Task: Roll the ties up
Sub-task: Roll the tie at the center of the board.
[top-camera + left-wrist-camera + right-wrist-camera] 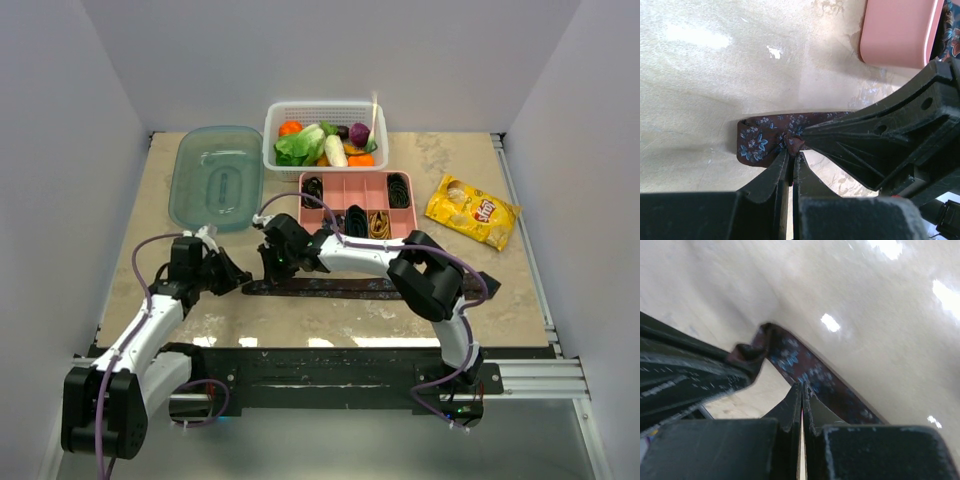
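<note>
Maroon tie (760,136), blue-flowered, bunched near its end — left gripper (791,154) pinches it, right gripper (802,386) closed tight at its edge.

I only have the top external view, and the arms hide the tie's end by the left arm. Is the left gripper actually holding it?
Observer: Yes, the left gripper pinches a bunched bit of the tie near its end.
Operator: And the right one?
Observer: The right gripper is shut, tips at the tie's edge; whether fabric is caught, I cannot tell.
Operator: Any roll started?
Observer: The end looks folded over once; no coil shows.
</note>
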You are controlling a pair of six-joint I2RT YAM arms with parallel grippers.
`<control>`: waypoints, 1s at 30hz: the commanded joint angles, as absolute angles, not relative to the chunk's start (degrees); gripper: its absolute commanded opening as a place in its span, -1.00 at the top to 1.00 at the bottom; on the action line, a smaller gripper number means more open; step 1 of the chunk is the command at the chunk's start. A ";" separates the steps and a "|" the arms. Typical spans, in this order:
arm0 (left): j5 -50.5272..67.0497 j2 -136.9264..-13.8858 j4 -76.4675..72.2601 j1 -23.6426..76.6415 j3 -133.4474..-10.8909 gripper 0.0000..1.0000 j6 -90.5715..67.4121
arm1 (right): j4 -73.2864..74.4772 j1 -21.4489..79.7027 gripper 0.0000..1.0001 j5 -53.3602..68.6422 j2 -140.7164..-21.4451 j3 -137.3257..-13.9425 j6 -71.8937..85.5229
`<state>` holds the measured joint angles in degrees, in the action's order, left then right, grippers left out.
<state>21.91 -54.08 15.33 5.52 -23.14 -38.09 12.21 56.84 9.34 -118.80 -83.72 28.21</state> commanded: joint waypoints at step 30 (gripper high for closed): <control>20.92 -66.63 2.20 12.39 -20.30 0.15 -37.53 | 12.30 55.90 1.00 9.23 -112.85 -81.91 26.28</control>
<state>21.50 -67.16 3.05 12.16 -20.99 -38.44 14.22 56.12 7.70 -116.09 -82.00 26.96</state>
